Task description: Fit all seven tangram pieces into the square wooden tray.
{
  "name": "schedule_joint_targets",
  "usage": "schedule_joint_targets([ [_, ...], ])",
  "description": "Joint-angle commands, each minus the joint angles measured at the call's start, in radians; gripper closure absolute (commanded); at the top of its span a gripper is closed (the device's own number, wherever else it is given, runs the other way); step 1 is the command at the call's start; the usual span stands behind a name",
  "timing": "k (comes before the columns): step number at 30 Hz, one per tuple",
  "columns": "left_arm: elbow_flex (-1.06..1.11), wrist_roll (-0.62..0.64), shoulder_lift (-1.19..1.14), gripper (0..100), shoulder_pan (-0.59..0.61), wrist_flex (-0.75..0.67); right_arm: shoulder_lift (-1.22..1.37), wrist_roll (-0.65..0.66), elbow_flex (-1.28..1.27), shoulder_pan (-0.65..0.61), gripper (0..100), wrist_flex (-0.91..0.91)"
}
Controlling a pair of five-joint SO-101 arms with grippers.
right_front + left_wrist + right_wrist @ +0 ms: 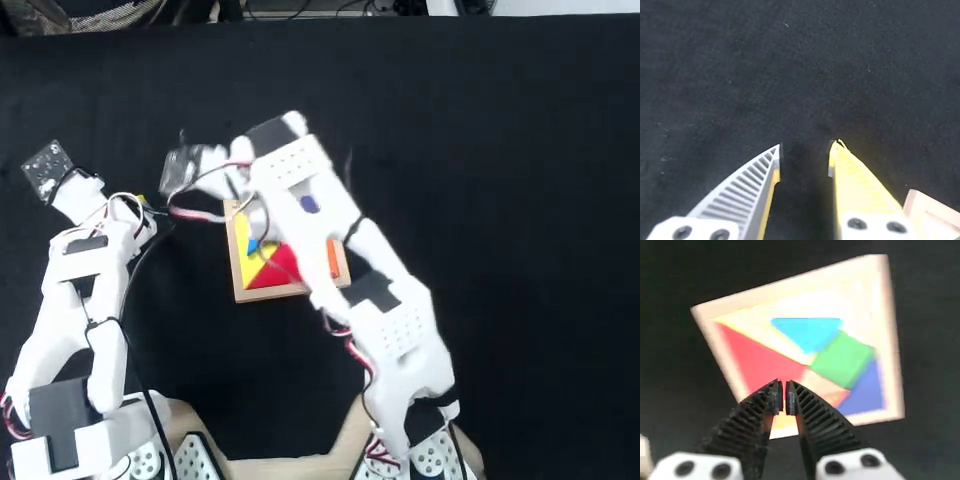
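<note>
Tangram pieces [807, 332] lay inside the wooden tray [893, 340] at the middle of the black table [500, 150], and we saw our right gripper [784, 392] hanging over the tray with jaws together, our left gripper [805, 150] nearby over bare cloth with jaws apart, holding nothing.

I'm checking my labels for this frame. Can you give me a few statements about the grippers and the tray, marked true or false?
The right gripper hangs over the wooden tray. True.
The left gripper holds a tangram piece. False: it is open over the black cloth, gripping nothing.
A green piece lies in the tray. True.
The red piece lies outside the tray. False: it lies inside it.
</note>
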State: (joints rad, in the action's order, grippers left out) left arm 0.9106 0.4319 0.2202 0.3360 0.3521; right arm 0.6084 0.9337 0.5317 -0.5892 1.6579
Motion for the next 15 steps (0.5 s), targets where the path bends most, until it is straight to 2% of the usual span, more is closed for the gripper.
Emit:
schedule_joint_targets([
  [1,-0.038,0.018,0.005,83,0.025,-0.021,-0.012,-0.014,-0.079,-0.032,98.8,-0.054],
  [8,-0.036,0.078,0.003,83,0.101,-0.02,-0.012,-0.014,-0.242,-0.044,98.8,-0.247],
  [15,-0.033,0.074,0.003,83,0.082,-0.021,-0.012,-0.015,-0.246,-0.092,98.8,-0.282],
])
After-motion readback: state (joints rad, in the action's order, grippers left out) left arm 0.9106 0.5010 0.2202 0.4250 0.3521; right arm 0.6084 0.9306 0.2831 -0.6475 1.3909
